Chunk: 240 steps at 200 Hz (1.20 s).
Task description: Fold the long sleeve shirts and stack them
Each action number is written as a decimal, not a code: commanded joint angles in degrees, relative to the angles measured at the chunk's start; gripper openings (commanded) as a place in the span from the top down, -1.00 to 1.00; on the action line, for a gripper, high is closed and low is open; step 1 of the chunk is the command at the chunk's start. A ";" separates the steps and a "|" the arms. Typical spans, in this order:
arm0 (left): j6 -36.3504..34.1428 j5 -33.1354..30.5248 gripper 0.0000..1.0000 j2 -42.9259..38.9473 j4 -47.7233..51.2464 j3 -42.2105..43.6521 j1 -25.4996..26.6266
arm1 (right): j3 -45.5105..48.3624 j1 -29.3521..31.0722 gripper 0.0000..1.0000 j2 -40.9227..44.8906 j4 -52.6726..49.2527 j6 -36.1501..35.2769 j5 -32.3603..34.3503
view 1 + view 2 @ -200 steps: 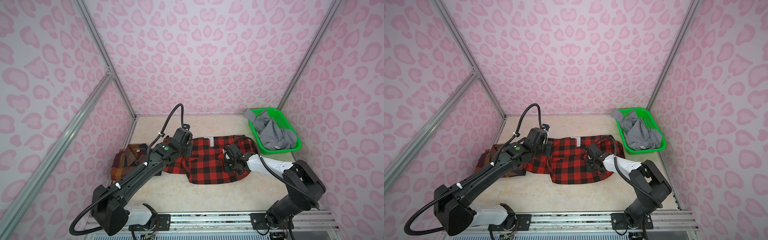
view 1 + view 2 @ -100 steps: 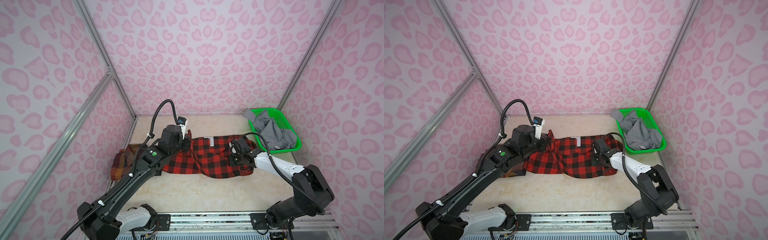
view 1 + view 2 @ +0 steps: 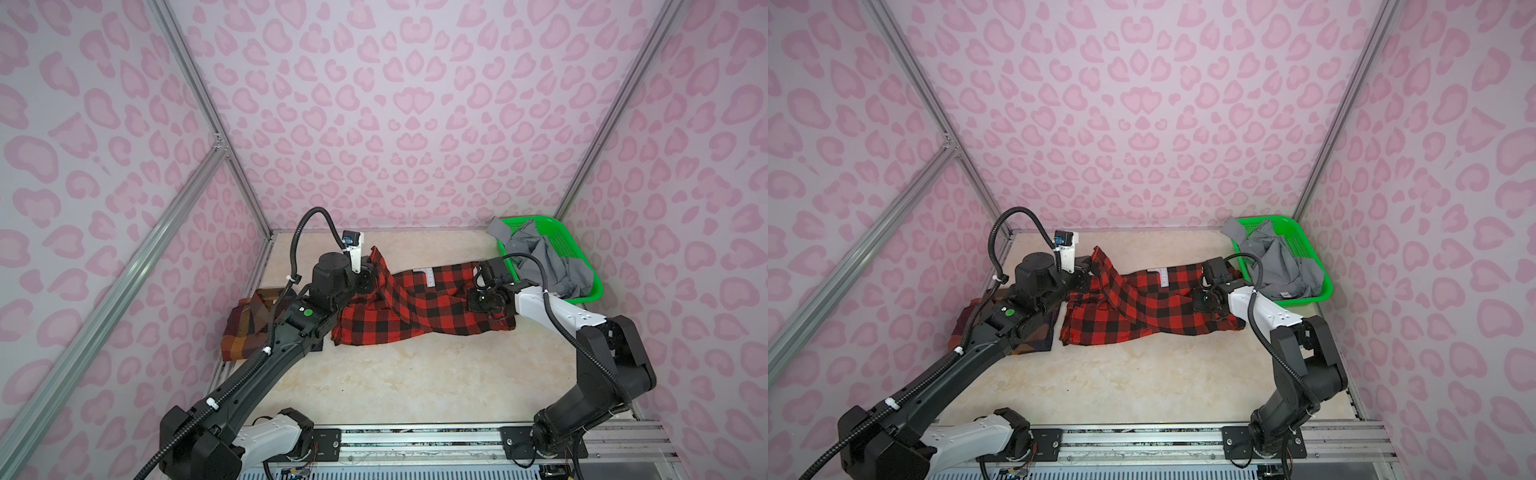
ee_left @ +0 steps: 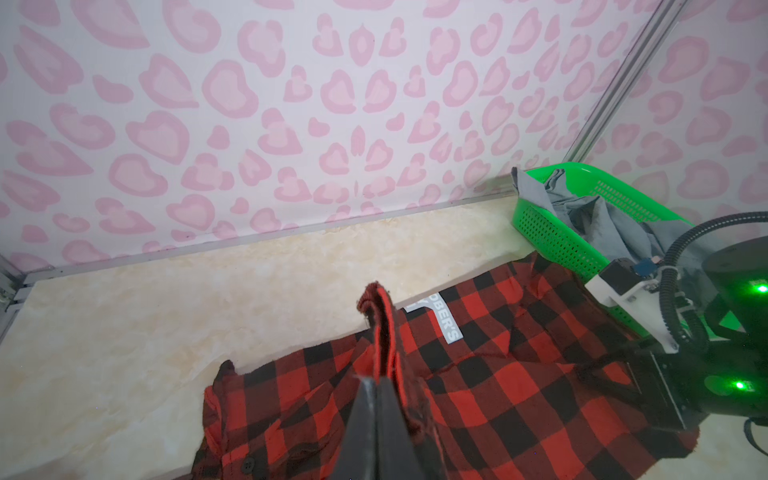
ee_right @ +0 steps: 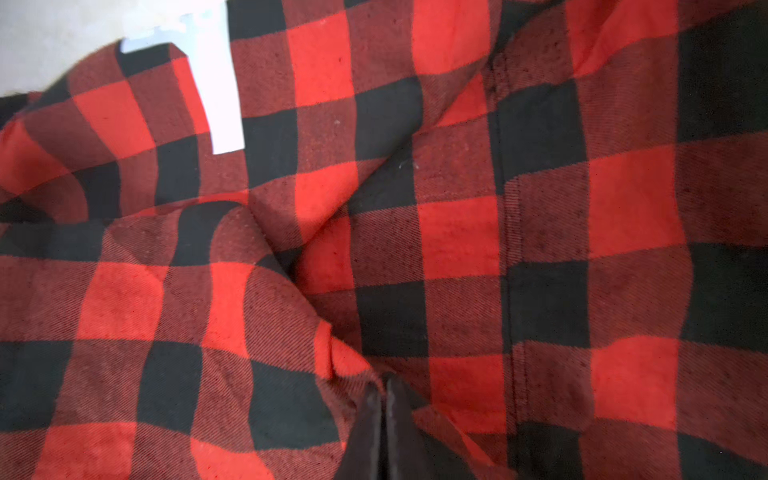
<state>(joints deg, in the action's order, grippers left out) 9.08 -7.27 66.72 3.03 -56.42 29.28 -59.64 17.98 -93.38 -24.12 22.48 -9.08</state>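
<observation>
The red-and-black flannel (image 3: 415, 307) lies across the back middle of the table in both top views, its grey lettered label (image 4: 446, 318) facing up. My left gripper (image 4: 376, 380) is shut on the flannel's left part, and a fold of cloth (image 4: 380, 316) stands up above the jaws. Low over the flannel's right part, my right gripper (image 5: 384, 380) is shut on a pinch of fabric. The dark plaid shirt (image 3: 249, 328) lies folded at the left wall, partly under my left arm. A grey shirt (image 3: 552, 262) is heaped in the basket.
The green basket (image 3: 590, 286) stands in the back right corner, close to my right arm's wrist. Pink patterned walls close in the table on three sides. A metal rail (image 3: 415, 436) runs along the table's front edge.
Both grippers have moved toward the back wall, carrying the flannel's near edge with them. The left gripper has risen and now holds the cloth edge up. The flannel's near part lies farther back.
</observation>
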 commanded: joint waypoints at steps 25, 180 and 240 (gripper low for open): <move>5.10 -1.42 0.91 -2.14 -10.66 8.31 -2.09 | -1.06 -0.44 0.45 -1.34 -3.43 -0.17 3.83; 14.16 0.06 0.91 -0.69 -27.23 21.22 -4.58 | 16.53 4.90 0.20 7.15 0.39 4.14 12.34; 14.68 -0.09 0.91 -2.60 -33.02 26.58 -4.64 | 13.71 3.09 0.94 5.91 -0.14 3.93 12.21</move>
<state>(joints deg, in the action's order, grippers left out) 23.46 -7.31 64.58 -25.10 -31.64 24.80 -44.80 21.71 -87.72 -24.32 26.20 1.93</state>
